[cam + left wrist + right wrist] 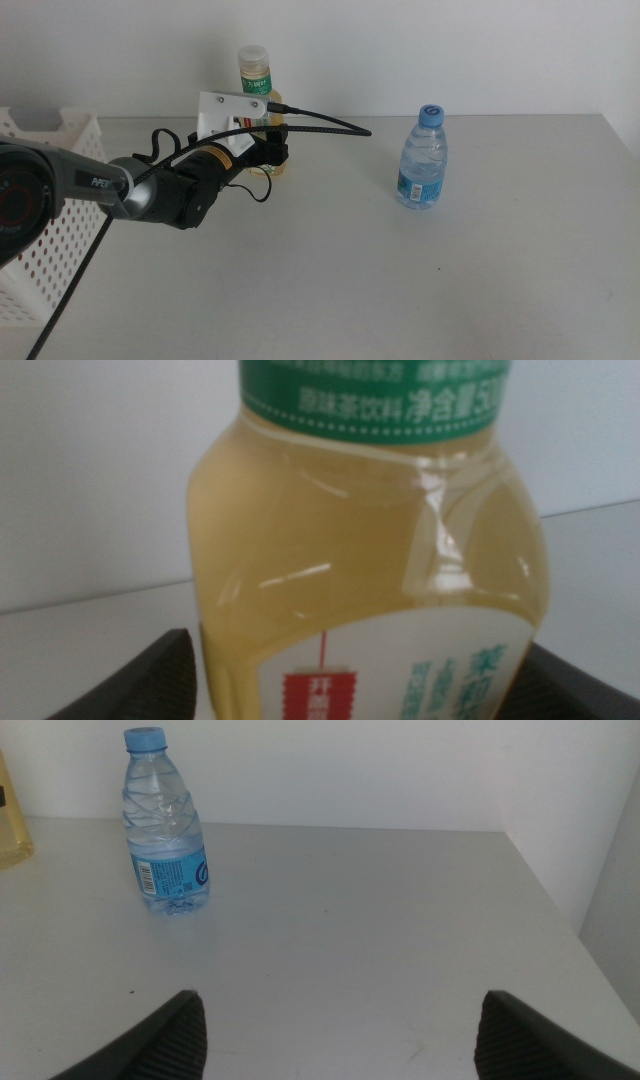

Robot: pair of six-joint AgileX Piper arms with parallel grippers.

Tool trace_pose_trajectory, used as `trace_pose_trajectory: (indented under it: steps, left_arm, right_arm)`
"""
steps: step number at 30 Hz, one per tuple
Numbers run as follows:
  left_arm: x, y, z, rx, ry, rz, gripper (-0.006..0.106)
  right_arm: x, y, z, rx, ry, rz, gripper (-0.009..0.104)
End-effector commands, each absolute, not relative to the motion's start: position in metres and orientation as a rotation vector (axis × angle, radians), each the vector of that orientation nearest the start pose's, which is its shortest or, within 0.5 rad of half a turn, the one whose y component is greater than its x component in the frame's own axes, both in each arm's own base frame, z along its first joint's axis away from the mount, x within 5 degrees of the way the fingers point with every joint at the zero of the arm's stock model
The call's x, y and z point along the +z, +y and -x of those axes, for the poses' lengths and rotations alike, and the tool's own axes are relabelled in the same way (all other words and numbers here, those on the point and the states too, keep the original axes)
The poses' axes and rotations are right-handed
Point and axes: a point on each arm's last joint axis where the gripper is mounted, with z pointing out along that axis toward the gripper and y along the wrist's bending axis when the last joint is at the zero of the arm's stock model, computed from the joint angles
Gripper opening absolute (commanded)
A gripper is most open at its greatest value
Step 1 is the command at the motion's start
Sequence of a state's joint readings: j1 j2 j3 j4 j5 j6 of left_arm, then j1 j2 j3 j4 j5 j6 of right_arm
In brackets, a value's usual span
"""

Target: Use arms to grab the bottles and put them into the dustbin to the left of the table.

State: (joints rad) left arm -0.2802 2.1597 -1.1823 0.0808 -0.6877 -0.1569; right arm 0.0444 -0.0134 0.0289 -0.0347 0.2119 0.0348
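The yellow tea bottle (255,72), with its white cap and green-white label, stands upright at the back of the table (400,290). My left gripper (270,152) has reached it from the left. In the left wrist view the tea bottle (360,530) fills the space between the jaws, which stand wide apart on either side of its lower body, so the left gripper (365,670) is open around it. The clear, blue-capped water bottle (423,160) stands alone to the right. My right gripper (335,1020) waits open and empty, well short of the water bottle (165,830).
The white perforated dustbin (50,130) stands at the table's left edge, under the left arm. A black cable loops from the wrist housing (232,112) out toward the middle of the table. A white wall rises behind the table.
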Motion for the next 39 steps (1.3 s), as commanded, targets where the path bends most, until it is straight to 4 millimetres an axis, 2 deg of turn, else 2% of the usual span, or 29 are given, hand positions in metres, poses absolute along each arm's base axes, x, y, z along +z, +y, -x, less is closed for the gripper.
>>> trace_pose_trajectory:
  steps: [1, 15, 18, 25, 28, 31, 39]
  left_arm:
    - [0.176, -0.133, -0.444, -0.351, 1.604, -0.171, 0.092]
    - [0.159, -0.137, -0.469, -0.350, 1.586, -0.152, 0.090]
    - [0.159, -0.137, -0.469, -0.348, 1.585, -0.150, 0.079]
    - [0.164, -0.141, -0.467, -0.348, 1.580, -0.212, 0.026]
    - [0.174, -0.140, -0.465, -0.337, 1.618, -0.211, 0.014]
    - [0.191, -0.137, -0.461, -0.315, 1.688, -0.216, 0.008]
    - [0.263, -0.127, -0.436, -0.317, 1.811, -0.147, 0.007]
  right_arm:
    - [0.196, 0.002, -0.054, 0.010, 1.604, 0.042, 0.071]
    - [0.196, 0.002, -0.054, 0.010, 1.604, 0.042, 0.071]
    - [0.196, 0.002, -0.054, 0.010, 1.604, 0.042, 0.071]
    - [0.196, 0.002, -0.054, 0.010, 1.604, 0.042, 0.071]
    - [0.196, 0.002, -0.054, 0.010, 1.604, 0.042, 0.071]
    - [0.196, 0.002, -0.054, 0.010, 1.604, 0.042, 0.071]
    - [0.196, 0.002, -0.054, 0.010, 1.604, 0.042, 0.071]
